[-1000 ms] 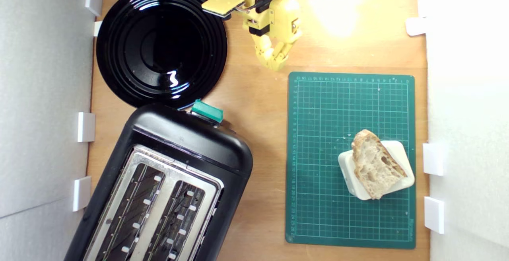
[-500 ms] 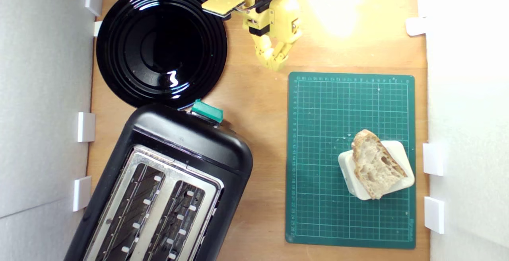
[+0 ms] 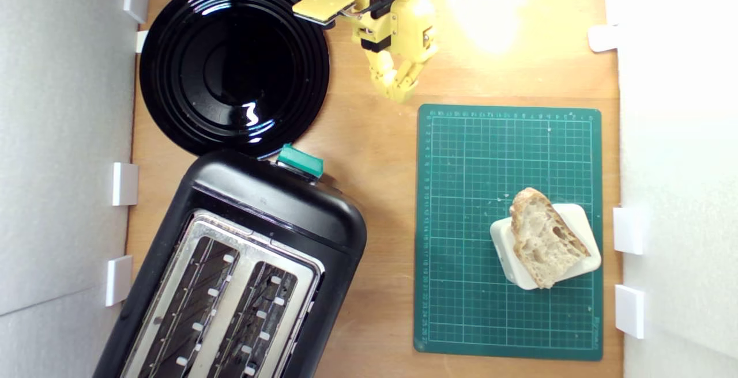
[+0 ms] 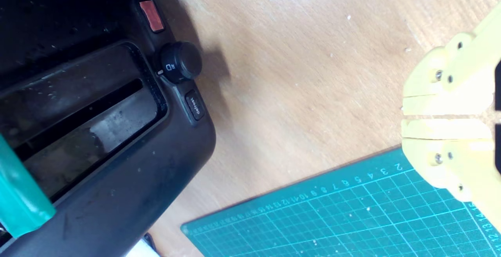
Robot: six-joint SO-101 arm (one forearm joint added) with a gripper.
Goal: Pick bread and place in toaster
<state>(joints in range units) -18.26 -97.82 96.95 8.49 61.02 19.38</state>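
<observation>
Wooden table holds toaster, bread; tool closed, empty.

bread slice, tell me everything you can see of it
The bread is a rough wedge with pale, holey crumb facing up and a tan-brown crust along its edges. It lies flat and diagonal on an off-white rounded block, overhanging it at one end, over the green cutting mat. Nothing else touches it.

Closed gripper – beside toaster (green mat below)
</observation>
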